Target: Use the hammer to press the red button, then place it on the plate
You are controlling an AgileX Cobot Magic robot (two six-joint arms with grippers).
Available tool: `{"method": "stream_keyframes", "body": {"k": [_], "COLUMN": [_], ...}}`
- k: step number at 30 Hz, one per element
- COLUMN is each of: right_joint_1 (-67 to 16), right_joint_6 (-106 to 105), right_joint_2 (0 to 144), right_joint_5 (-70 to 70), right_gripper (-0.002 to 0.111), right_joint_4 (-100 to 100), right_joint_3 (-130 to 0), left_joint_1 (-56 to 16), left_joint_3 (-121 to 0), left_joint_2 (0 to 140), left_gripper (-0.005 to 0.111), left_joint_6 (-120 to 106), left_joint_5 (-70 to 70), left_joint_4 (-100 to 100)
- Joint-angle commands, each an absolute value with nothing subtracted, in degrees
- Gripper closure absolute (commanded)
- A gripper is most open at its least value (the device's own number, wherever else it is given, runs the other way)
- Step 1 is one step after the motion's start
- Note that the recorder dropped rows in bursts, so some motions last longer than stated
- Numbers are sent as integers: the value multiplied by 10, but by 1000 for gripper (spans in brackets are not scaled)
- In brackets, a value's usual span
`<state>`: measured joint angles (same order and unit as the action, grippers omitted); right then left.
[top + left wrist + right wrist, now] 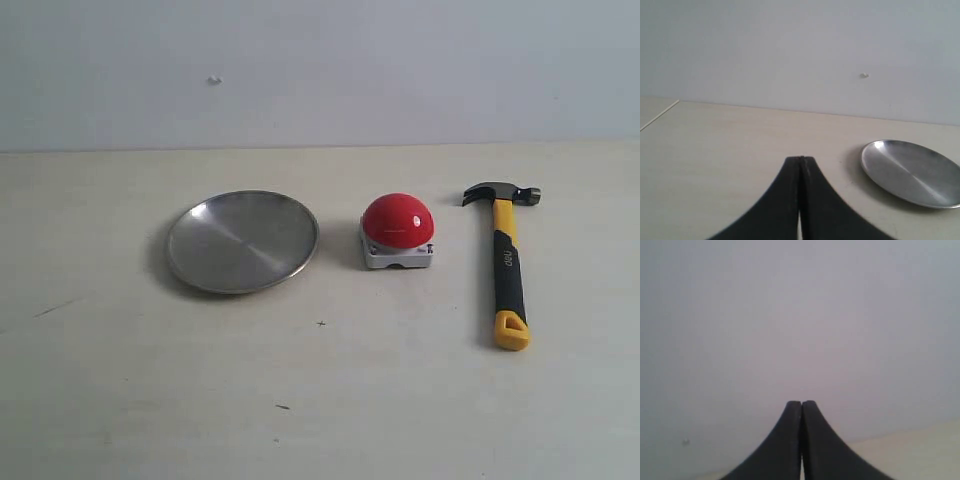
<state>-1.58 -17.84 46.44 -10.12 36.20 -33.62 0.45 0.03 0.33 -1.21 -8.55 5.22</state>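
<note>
left tool (800, 159) & right tool (801, 402) both pinched closed, holding nothing. hammer (507, 265) lies flat on table (320, 400), right of red button (398, 220); plate (243, 241) left of that. risk: off-centre handle grab, head sags, i miss btn.

Pale beige table (320, 400), plain grey-white wall (320, 70) behind, soft even light

1 hammer (507, 262), 1 red button (398, 220), 1 plate (242, 241), 1 table (330, 400)
</note>
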Motion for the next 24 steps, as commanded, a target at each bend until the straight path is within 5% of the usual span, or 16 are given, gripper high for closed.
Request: {"method": "stream_keyframes", "body": {"k": [1, 9, 14, 19, 24], "right_joint_1": [-14, 17, 28, 28, 35], "right_joint_6": [-210, -208, -197, -3, 127], "right_joint_2": [687, 975, 1069, 1126, 1185], "right_joint_5": [11, 184, 288, 443, 611], "right_gripper": [108, 108, 108, 108, 108], "right_joint_4": [376, 286, 0, -296, -282], "right_joint_3": [-485, -724, -825, -885, -961], "left_joint_1": [7, 7, 7, 7, 7], "left_joint_3": [0, 0, 0, 0, 0], "left_joint_2": [0, 0, 0, 0, 0], "left_gripper": [107, 107, 107, 107, 107], "left_joint_6": [-13, -13, -13, -13, -13], "left_joint_5": [-85, -85, -85, -85, -85], "left_joint_4": [54, 54, 54, 54, 54]}}
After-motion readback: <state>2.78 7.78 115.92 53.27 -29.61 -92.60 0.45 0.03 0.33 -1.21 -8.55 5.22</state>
